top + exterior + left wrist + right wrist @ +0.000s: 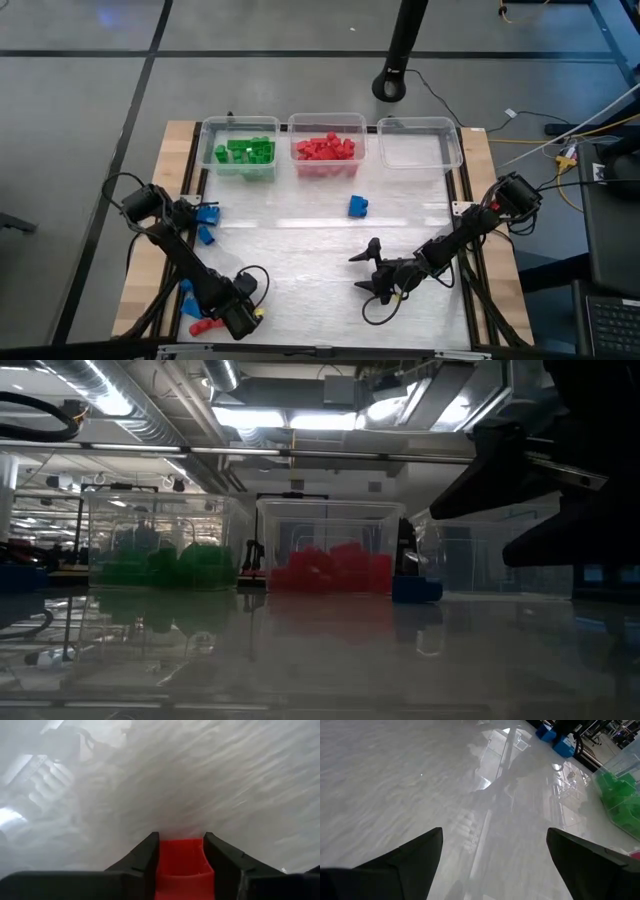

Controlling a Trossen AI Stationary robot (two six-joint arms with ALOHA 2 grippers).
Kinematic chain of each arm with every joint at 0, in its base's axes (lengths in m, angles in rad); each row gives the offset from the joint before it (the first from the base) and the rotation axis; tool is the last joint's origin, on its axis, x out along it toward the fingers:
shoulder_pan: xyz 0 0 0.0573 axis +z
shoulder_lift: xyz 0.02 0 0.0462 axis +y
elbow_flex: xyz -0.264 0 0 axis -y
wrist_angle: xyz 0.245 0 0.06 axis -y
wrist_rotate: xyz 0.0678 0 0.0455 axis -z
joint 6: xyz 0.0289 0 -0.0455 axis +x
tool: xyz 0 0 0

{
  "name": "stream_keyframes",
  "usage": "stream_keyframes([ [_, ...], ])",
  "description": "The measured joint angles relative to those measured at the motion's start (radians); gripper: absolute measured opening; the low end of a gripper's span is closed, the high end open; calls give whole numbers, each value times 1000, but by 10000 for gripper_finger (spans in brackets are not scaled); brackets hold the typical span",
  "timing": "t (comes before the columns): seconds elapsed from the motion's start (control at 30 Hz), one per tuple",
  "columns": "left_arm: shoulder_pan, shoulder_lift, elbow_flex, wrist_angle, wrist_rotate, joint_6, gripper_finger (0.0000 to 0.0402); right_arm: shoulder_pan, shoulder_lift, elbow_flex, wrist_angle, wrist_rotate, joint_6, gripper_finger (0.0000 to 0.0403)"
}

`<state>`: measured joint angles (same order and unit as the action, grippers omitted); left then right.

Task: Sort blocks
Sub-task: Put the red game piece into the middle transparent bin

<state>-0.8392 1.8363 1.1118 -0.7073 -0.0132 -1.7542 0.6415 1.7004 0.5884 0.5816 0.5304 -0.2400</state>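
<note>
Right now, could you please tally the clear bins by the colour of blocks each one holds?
Left bin with green blocks: 1
Middle bin with red blocks: 1
Right bin with no blocks showing: 1
Total: 3 bins

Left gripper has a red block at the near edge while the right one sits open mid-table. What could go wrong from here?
1. The left gripper is shut on a red block at the table's near-left corner; the red bin is far off, so a slip in transit could drop it.
2. Blue blocks lie beside the left arm and could get swept.
3. The open right gripper waits mid-table, possibly crowding that path.
</note>
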Motion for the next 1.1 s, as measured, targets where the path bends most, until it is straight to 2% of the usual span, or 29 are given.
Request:
stream_keyframes([
  [0.13,29,4,20,-29,-4,70,124,0,0,0,0,0,0,356],
  [0.3,94,5,42,-72,-131,229,120,0,0,0,-1,0,0,356],
  [0.57,239,5,72,-64,-287,589,123,0,0,0,-3,0,0,356],
  [0.83,418,3,162,-36,-299,1000,124,0,7,0,-6,0,0,356],
  [1.1,625,2,274,-26,-332,1364,124,0,75,0,-9,0,31,356],
])
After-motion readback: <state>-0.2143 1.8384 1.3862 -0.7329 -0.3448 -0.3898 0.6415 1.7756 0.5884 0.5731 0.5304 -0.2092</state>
